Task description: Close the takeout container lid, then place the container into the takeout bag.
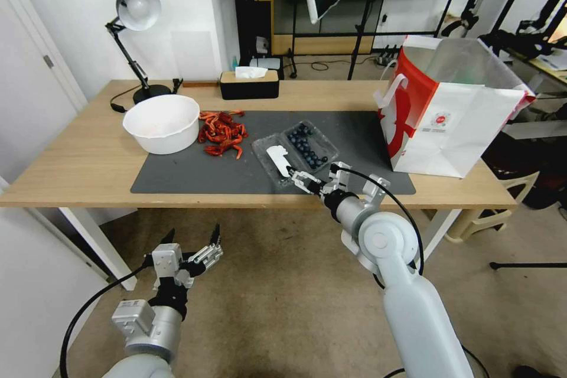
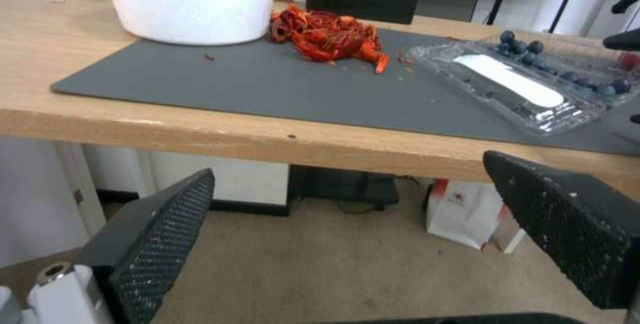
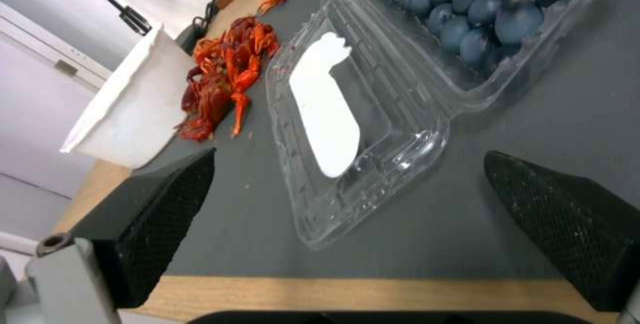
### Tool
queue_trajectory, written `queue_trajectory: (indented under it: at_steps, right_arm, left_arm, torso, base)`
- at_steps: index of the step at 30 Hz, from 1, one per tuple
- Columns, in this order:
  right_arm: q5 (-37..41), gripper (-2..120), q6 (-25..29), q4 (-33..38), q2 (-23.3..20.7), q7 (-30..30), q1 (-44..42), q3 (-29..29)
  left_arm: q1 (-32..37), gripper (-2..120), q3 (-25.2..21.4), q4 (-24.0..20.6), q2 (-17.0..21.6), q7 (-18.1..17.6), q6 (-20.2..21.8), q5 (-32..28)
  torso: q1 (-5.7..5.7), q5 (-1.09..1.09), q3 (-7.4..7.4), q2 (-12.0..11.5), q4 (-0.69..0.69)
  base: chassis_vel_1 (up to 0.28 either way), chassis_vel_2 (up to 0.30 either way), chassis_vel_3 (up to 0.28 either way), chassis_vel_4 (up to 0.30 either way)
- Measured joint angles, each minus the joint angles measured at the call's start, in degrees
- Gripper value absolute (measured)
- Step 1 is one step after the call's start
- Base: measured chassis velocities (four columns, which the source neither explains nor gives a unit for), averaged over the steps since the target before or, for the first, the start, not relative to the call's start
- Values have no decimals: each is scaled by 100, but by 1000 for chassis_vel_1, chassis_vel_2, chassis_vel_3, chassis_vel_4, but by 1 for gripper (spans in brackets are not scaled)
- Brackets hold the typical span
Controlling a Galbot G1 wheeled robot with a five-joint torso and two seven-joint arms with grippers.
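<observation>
My right gripper (image 1: 300, 179) is wide open with nothing in it, hovering just off the near corner of the lid (image 3: 333, 129), and my left gripper (image 1: 192, 248) hangs open and empty in front of the table edge. The takeout container (image 1: 295, 150) lies flat open on the grey mat (image 1: 177, 174), blueberries in the far half; I'd guess it's light, thin and slippery, so I'd lift the lid by its outer rim. Beyond it on the wooden table (image 1: 71, 159): the takeout bag (image 1: 449, 124) at the right end, a white bowl (image 1: 160, 124), red crayfish (image 1: 221, 133), lamp (image 1: 133, 41) at the back.

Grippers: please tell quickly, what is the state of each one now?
Left gripper: open, holding nothing, in front of the table.
Right gripper: open, holding nothing, at the lid.
</observation>
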Motion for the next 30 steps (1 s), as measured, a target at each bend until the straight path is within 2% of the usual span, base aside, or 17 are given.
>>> queue_trajectory:
  at_steps: [18,30]
  right_arm:
    - [75,100,-197,-478,-89,115,465,-298]
    - [348,100,-300,-683,-35,559,800,-454]
  left_arm:
    - [12,100,-95,49,-23,22,-33,4]
    - [2,100,-96,120,-51,3,-65,5]
  torso:
    - [0,0,0,0,0]
    - [0,0,0,0,0]
  base:
    - [0,0,0,0]
    - [0,0,0,0]
